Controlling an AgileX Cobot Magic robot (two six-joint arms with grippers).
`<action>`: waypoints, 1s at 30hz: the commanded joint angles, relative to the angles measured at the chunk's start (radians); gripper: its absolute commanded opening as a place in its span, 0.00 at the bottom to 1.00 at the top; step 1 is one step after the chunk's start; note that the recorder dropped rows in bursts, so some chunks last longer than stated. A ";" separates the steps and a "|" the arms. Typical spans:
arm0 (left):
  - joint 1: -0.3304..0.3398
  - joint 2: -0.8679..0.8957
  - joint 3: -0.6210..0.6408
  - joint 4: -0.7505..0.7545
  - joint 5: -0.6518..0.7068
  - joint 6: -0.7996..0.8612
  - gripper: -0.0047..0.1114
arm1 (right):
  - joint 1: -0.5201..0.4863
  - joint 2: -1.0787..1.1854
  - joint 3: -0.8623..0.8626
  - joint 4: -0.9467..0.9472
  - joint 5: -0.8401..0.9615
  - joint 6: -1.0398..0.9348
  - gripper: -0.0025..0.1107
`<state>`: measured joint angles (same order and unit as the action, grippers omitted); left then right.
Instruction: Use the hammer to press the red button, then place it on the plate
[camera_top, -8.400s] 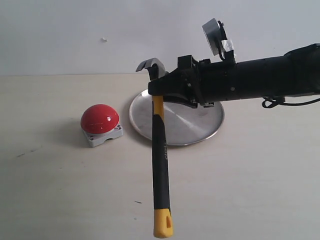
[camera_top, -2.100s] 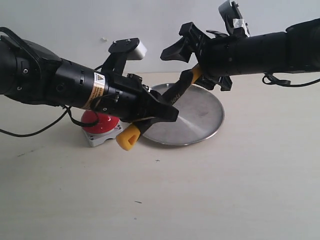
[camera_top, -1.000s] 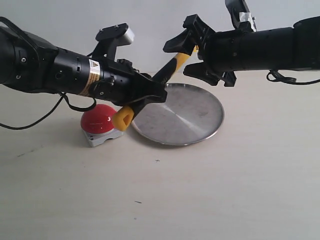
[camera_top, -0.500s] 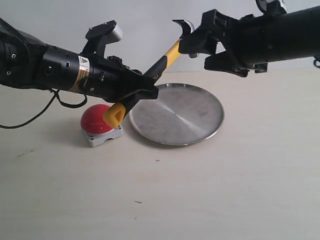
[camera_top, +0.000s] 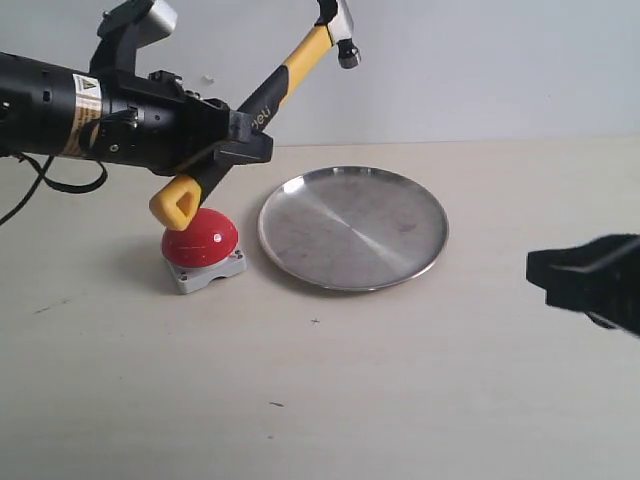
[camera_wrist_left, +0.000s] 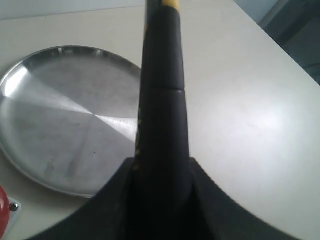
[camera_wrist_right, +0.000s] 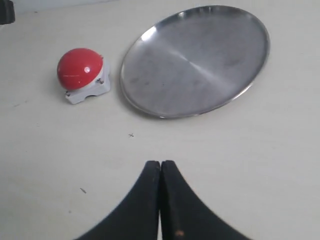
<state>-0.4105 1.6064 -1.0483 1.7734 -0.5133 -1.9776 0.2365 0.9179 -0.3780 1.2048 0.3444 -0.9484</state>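
My left gripper (camera_top: 235, 150) is shut on the black middle of the hammer (camera_top: 268, 100). The hammer slants, with its metal head up by the back wall and its yellow end (camera_top: 178, 203) just above the red button (camera_top: 200, 238); whether they touch I cannot tell. In the left wrist view the black handle (camera_wrist_left: 162, 100) runs out between the jaws over the plate (camera_wrist_left: 60, 115). The silver plate (camera_top: 352, 227) lies bare to the right of the button. My right gripper (camera_wrist_right: 160, 163) is shut with nothing in it, low at the right edge (camera_top: 590, 280), facing the button (camera_wrist_right: 80, 69) and plate (camera_wrist_right: 195, 60).
The pale table (camera_top: 330, 400) ends at a white wall behind. The left arm (camera_top: 80, 115) with its cable stretches in from the left above the table. A table edge shows in the left wrist view (camera_wrist_left: 270, 30).
My right gripper let go of the hammer, closed, and drew back low to the right. My left arm lifted the hammer and swung it left, its yellow end now over the button.
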 joint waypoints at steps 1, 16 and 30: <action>0.002 -0.071 0.046 -0.029 0.024 0.004 0.04 | -0.004 -0.153 0.133 0.356 -0.001 -0.344 0.02; 0.002 -0.443 0.425 -0.034 0.321 0.011 0.04 | -0.004 -0.314 0.280 0.540 0.069 -0.668 0.02; 0.002 -0.641 0.653 -0.052 0.575 0.008 0.04 | -0.004 -0.314 0.282 0.540 0.114 -0.720 0.02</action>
<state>-0.4105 0.9832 -0.4025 1.7199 0.0391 -1.9731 0.2365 0.6090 -0.0976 1.7369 0.4515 -1.6146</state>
